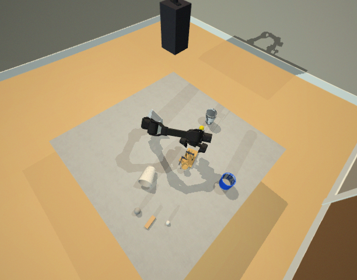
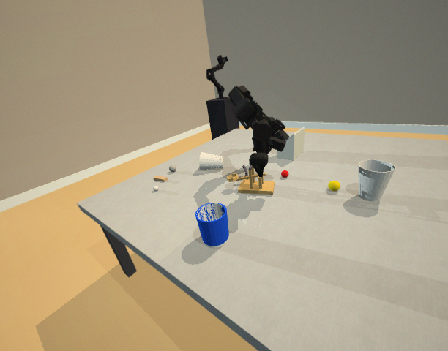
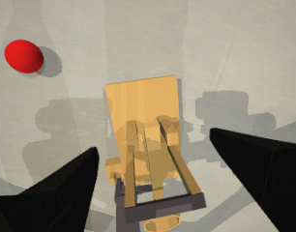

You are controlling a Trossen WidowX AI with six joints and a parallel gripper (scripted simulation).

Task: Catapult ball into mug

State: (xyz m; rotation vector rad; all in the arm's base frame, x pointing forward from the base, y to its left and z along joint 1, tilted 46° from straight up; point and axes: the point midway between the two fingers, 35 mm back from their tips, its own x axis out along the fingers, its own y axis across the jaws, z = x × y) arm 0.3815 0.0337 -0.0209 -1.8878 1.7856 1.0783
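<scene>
The wooden catapult (image 1: 193,158) (image 2: 256,187) (image 3: 143,99) stands on the table, its cup end toward the tipped white cup's side; no ball shows in its cup. My gripper (image 1: 193,147) (image 2: 260,174) (image 3: 155,142) is open and empty, pointing down over the catapult, with its fingers on either side of it in the wrist view. A red ball (image 2: 285,173) (image 3: 23,56) lies on the table beside the catapult, hidden under the arm in the top view. The blue mug (image 1: 226,184) (image 2: 214,231) stands upright, apart from the catapult.
A yellow ball (image 1: 201,128) (image 2: 334,185) lies near a grey bucket (image 1: 210,116) (image 2: 372,183). A white cup (image 1: 147,175) (image 2: 211,161) lies tipped. Beyond are a grey ball (image 1: 137,210), a wooden block (image 1: 150,222) and a white ball (image 1: 167,223). A pale panel (image 2: 296,145) stands behind the arm.
</scene>
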